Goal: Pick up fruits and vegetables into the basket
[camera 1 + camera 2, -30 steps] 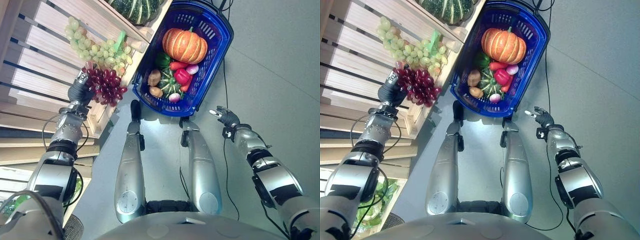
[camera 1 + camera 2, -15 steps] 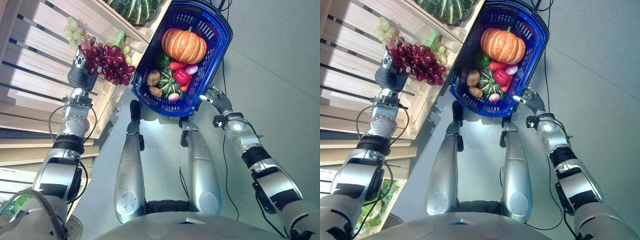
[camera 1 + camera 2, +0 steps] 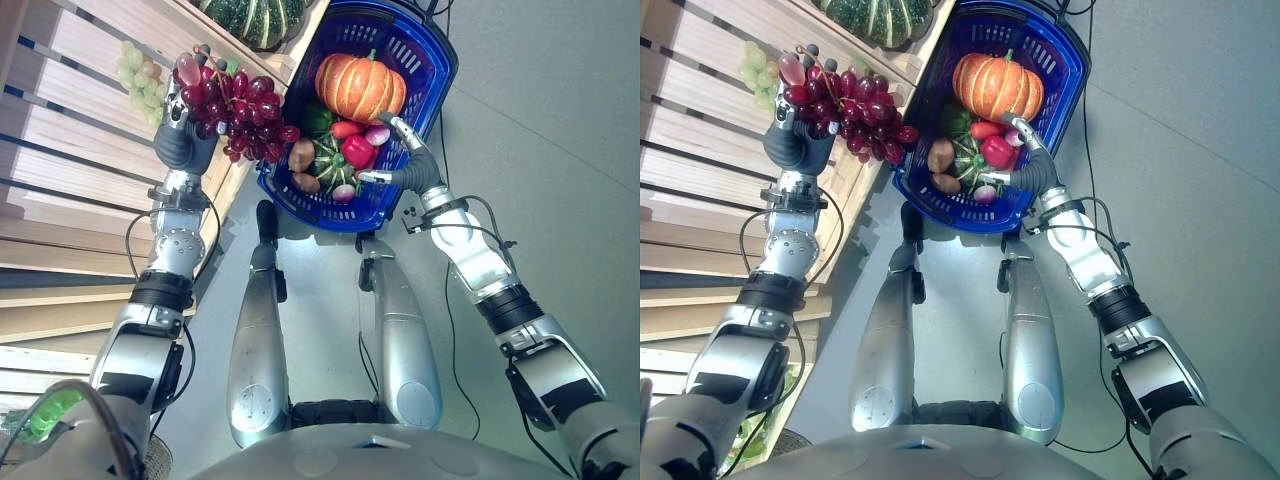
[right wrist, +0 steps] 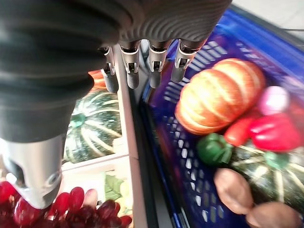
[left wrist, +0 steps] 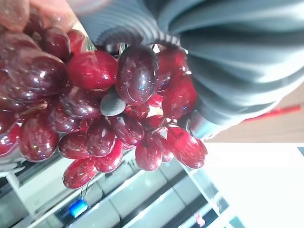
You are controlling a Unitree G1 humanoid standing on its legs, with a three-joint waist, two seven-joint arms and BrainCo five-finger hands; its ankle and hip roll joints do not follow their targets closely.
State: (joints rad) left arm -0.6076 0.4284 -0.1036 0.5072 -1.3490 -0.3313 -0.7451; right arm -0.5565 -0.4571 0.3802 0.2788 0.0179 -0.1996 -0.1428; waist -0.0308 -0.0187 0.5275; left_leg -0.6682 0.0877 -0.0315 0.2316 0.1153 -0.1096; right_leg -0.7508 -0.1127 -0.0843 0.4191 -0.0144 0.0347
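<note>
Beside the wooden rack (image 3: 70, 150), left hand (image 3: 180, 135) clutches red grapes (image 3: 240, 105) near the basket (image 3: 440, 60) rim; right hand (image 3: 405, 165) spread.

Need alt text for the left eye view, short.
The left hand holds a bunch of red grapes up beside a blue basket already holding a pumpkin and other produce. The right hand reaches over the basket's near rim, fingers straight. Green grapes lie on a wooden shelf.

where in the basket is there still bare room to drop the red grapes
Bare blue floor shows along the basket wall on the shelf side, beside the potatoes, and past the pumpkin at the far end. The middle is crowded. The left robot hand holds the red grapes.
</note>
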